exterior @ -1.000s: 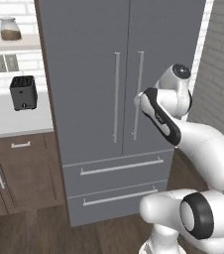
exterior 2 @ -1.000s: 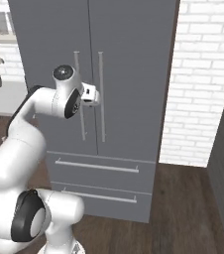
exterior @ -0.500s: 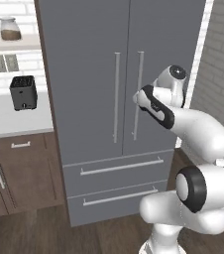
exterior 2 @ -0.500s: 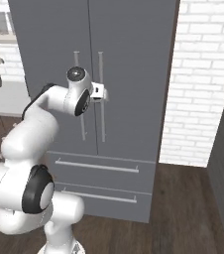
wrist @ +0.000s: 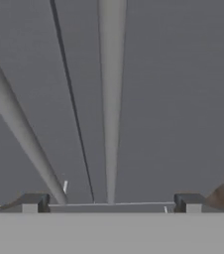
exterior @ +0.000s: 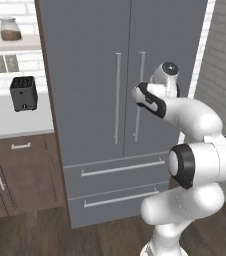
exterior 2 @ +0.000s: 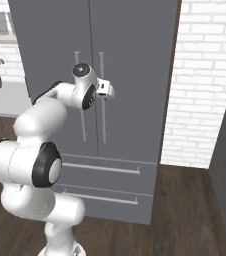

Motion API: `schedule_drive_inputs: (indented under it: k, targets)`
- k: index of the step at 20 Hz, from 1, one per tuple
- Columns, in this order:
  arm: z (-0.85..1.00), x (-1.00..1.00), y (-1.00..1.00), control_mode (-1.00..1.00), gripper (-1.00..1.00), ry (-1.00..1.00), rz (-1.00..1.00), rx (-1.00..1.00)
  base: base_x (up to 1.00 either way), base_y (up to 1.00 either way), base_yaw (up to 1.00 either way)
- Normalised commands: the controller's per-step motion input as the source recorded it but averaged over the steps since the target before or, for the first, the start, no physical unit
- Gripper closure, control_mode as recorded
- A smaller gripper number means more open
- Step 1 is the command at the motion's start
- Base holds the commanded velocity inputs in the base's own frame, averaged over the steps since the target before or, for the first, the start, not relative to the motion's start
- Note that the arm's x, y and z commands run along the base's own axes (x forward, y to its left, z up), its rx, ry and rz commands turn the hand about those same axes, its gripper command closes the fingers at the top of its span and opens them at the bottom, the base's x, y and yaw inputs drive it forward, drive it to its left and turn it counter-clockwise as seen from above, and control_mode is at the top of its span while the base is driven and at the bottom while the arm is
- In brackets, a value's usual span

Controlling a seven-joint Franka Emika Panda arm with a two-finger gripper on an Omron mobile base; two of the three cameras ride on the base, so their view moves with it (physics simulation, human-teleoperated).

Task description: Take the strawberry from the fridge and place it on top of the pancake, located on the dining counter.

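The grey double-door fridge (exterior: 95,75) stands shut, so the strawberry is hidden from view. The pancake and the dining counter are out of view. My gripper (exterior 2: 109,92) hovers at mid height just in front of the right door's silver bar handle (exterior 2: 103,122). In the hand view that handle (wrist: 111,99) runs straight up between my two fingertips (wrist: 32,202), and the gripper (wrist: 110,203) is open with nothing in it. The door seam and the left door's handle (wrist: 15,124) lie to the left.
Two drawers (exterior: 115,170) sit below the fridge doors. Left of the fridge is a white wall counter (exterior: 10,125) with a black toaster (exterior: 23,93) over brown cabinets (exterior: 20,175). A white brick wall (exterior 2: 205,90) stands to the right, with wooden floor below.
The arm has reached forward, bringing the hand closer to the right door's handle. The gripper has stayed open and the fridge doors stay shut.
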Motion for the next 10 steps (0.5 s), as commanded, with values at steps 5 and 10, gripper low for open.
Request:
schedule_drive_inputs:
  k: [5, 10]
  targets:
    - [-0.08, 0.39, -0.02, -1.0, -1.0, 0.0, -0.02, 0.0, 0.0, 0.0, 0.0]
    - [-0.1, 0.52, -0.11, -1.0, -1.0, 0.0, 0.0, 0.0, 0.0, 0.0, 0.0]
